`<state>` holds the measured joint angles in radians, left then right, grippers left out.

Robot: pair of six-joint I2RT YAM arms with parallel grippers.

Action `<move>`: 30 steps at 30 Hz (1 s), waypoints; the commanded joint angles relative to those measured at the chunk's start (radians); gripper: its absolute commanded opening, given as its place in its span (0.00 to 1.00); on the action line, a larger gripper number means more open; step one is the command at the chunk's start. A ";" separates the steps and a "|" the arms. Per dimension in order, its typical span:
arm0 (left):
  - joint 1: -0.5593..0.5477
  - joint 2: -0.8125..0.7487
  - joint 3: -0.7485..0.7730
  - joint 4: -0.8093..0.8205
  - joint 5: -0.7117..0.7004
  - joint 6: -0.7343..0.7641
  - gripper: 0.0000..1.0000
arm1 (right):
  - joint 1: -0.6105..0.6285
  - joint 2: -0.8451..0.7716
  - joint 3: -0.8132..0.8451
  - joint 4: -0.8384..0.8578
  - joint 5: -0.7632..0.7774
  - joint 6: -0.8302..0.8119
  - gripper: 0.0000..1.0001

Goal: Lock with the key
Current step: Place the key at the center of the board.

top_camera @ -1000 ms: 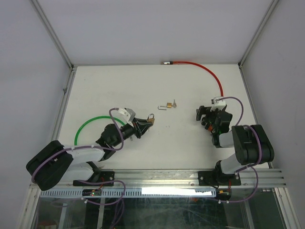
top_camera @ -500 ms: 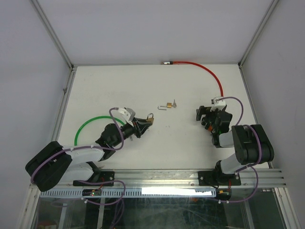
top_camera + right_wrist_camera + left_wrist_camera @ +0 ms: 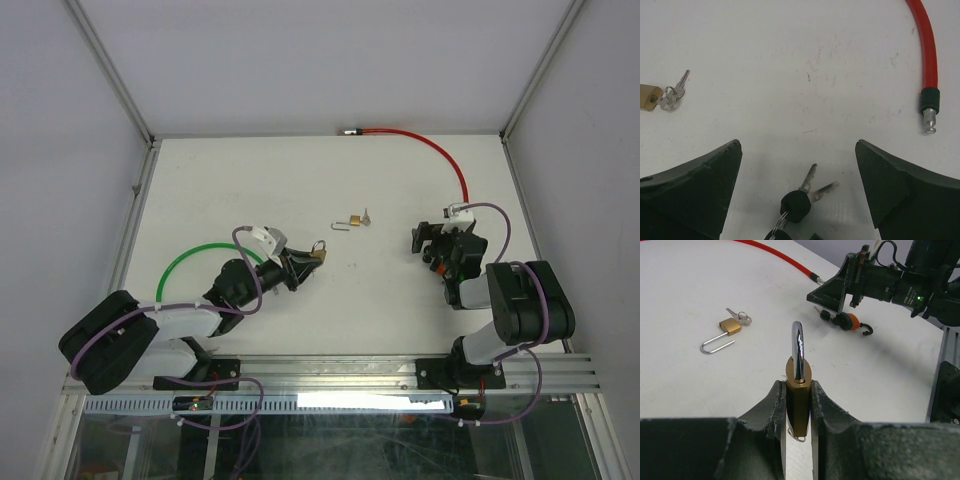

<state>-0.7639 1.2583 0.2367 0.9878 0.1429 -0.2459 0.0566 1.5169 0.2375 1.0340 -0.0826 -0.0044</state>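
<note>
left gripper (image 3: 797, 389) clamps the padlock (image 3: 799, 412), shackle (image 3: 797, 347) pointing up across its fingers (image 3: 774, 407); right gripper (image 3: 799, 145) gapes wide.

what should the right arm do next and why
Probably lower the open right gripper and close on the black-capped keys lying just beneath it; it holds nothing, while the left gripper grips the brass padlock upright.

The table (image 3: 250, 190) bears 1 open padlock (image 3: 730, 326), a red cable (image 3: 927, 45), a green cable (image 3: 200, 249) and several keys (image 3: 796, 205).
</note>
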 commanded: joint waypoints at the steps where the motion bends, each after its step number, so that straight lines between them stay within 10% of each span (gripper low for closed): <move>1: 0.009 -0.014 -0.004 0.144 0.052 -0.004 0.00 | -0.005 -0.008 0.026 0.047 0.020 0.007 1.00; 30: 0.015 -0.014 -0.033 0.238 0.056 -0.262 0.00 | -0.005 -0.007 0.026 0.046 0.019 0.007 1.00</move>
<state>-0.7635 1.2186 0.1513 1.0950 0.1856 -0.4335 0.0566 1.5169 0.2375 1.0340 -0.0826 -0.0044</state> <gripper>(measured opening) 0.171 0.995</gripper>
